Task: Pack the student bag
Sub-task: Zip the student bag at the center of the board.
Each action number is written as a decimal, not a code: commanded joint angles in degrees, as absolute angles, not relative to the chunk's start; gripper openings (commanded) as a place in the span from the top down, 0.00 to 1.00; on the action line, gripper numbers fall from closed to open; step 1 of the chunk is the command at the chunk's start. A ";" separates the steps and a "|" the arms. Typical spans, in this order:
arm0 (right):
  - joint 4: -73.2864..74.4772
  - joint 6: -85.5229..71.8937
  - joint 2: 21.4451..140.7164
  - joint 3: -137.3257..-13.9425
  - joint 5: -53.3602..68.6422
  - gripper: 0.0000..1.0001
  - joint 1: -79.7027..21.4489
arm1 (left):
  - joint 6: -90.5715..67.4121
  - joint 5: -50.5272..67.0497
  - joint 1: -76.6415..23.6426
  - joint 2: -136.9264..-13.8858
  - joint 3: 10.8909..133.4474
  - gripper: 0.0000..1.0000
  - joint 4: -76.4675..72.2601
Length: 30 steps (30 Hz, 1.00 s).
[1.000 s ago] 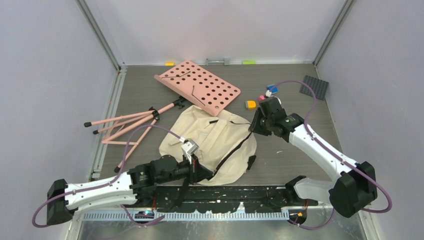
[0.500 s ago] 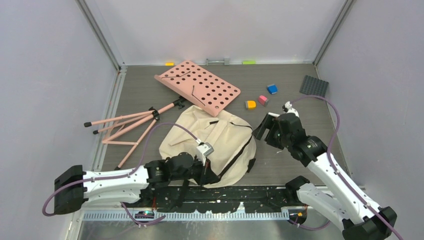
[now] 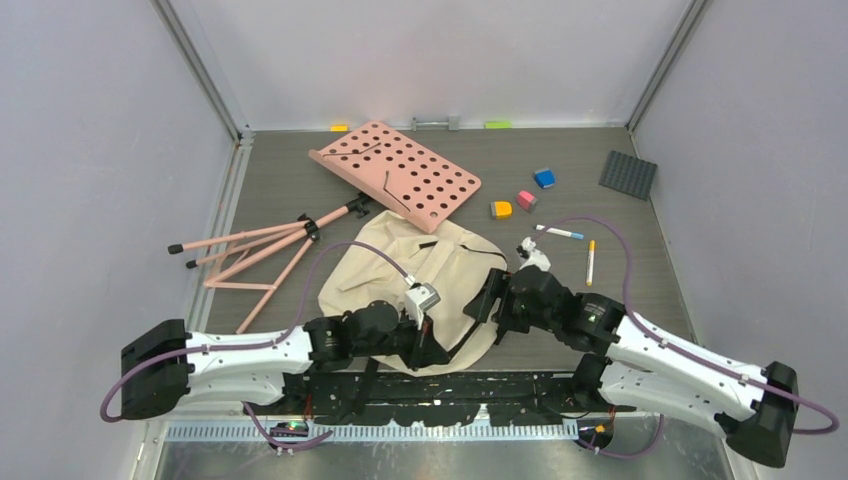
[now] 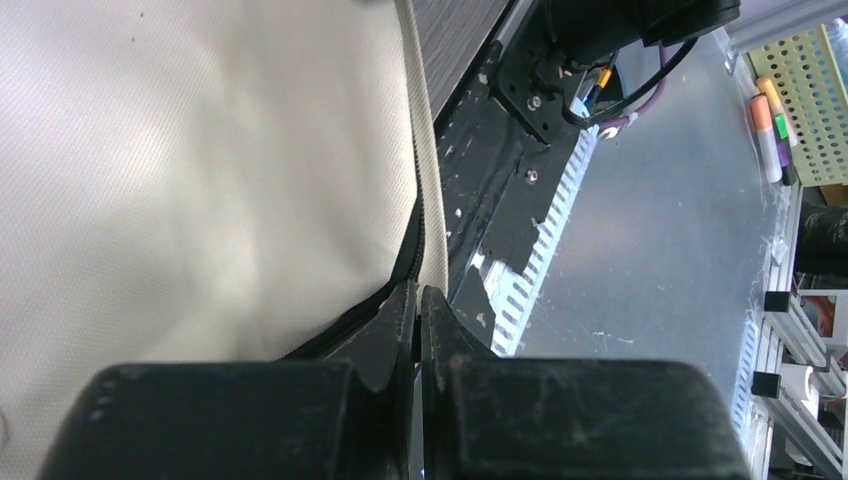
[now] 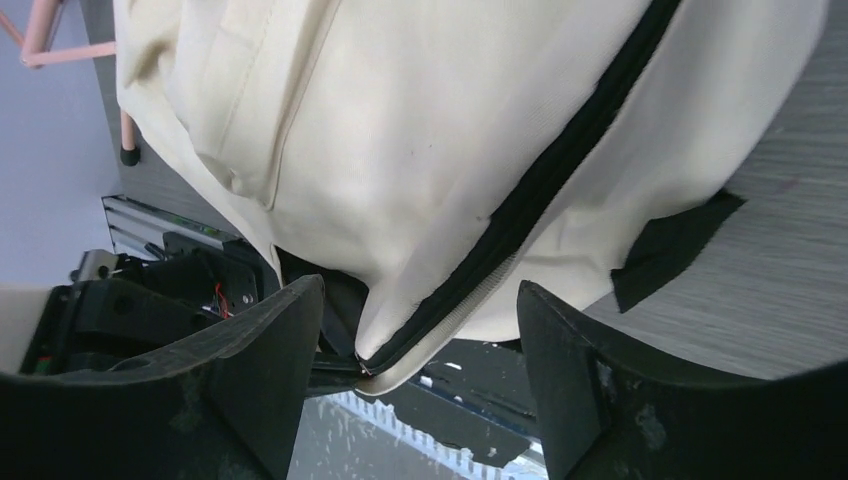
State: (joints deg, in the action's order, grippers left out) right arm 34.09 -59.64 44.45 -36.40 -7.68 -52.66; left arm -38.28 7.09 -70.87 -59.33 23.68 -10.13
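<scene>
The cream student bag [image 3: 415,285] lies flat at the near middle of the table, its black zipper [image 3: 470,300] running along its right side. My left gripper [image 3: 443,357] is at the bag's near edge. In the left wrist view [image 4: 418,296] its jaws are pressed together on the zipper seam [image 4: 408,240] of the bag [image 4: 200,170]. My right gripper [image 3: 487,300] hangs open over the bag's right side. In the right wrist view [image 5: 420,390] its fingers straddle the lifted near corner of the bag [image 5: 400,150], without touching it.
A pink perforated board [image 3: 395,173] and a pink folding stand [image 3: 260,250] lie behind and left of the bag. Two pens [image 3: 560,233] [image 3: 590,262], orange [image 3: 501,209], pink [image 3: 526,200] and blue [image 3: 544,178] blocks and a grey plate [image 3: 628,174] lie at the right.
My right arm has swung from the far right down to the bag's near right side, and the two pens now show. My left gripper has slid right along the bag's near edge.
</scene>
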 commanded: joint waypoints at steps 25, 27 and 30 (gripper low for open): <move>36.85 -56.39 49.37 -41.35 -26.65 1.00 -53.92 | -37.75 -10.87 -70.10 -48.11 24.34 1.00 3.47; 38.49 -56.08 48.40 -41.51 -27.23 0.99 -53.29 | -37.68 -12.12 -70.02 -45.14 23.46 1.00 5.65; 41.43 -55.64 47.14 -42.12 -28.74 1.00 -52.75 | -37.63 -13.62 -69.63 -41.19 22.18 1.00 8.64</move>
